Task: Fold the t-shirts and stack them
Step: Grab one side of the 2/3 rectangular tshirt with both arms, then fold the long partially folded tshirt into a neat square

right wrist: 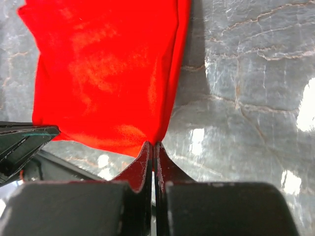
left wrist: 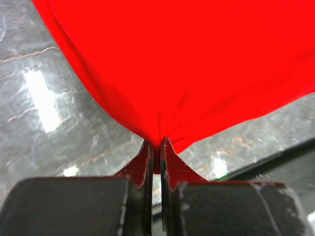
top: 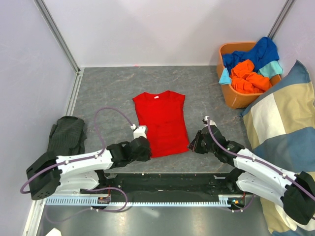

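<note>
top: high, behind, looking down | wrists: low, close, looking forward | shared: red t-shirt point(top: 161, 125) near hem (all three)

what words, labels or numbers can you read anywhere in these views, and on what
No text can be read in any view.
red shirt: a small pale label at the neck, too small to read.
basket: no writing shows.
cushion: checked pattern only, no writing.
Both wrist views: plain red cloth and grey table, no marks.
</note>
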Robot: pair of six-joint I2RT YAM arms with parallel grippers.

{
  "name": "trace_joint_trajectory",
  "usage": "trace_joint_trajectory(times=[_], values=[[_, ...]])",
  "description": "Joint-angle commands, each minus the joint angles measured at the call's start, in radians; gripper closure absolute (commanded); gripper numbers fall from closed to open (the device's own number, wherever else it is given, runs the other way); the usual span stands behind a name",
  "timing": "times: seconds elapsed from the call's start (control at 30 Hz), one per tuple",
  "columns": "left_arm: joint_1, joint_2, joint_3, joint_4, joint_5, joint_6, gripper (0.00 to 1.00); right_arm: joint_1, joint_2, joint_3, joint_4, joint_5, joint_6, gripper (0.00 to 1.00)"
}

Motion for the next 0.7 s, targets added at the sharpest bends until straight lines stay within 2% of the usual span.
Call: trace_joint_trajectory(times=[0.0,0.1,0.27,0.37,0.67], values=[[-0.005,-0.073,0.064,-0.138,-0.043,-0.027,0.98,0.005,-0.051,0.089,-0.114,0.023,0.011,1.0],[-0.004,-0.079,0.138,-0.176,-0.112,0.013,0.98,0.005,-0.024,0.137,-0.097,0.069,-0.014,1.0],[0.021,-0.026,0.24,-0.181,-0.215,0.092,0.98,0.004,0.113,0.244,-0.007,0.163,-0.084,1.0],[0.056,-0.007,0.267,-0.106,-0.266,0.163,0.98,0.001,0.218,0.327,0.045,0.212,-0.119,1.0],[0.315,0.117,0.354,0.118,-0.131,0.339,0.98,-0.062,0.499,0.571,0.156,0.235,-0.201,1.0]])
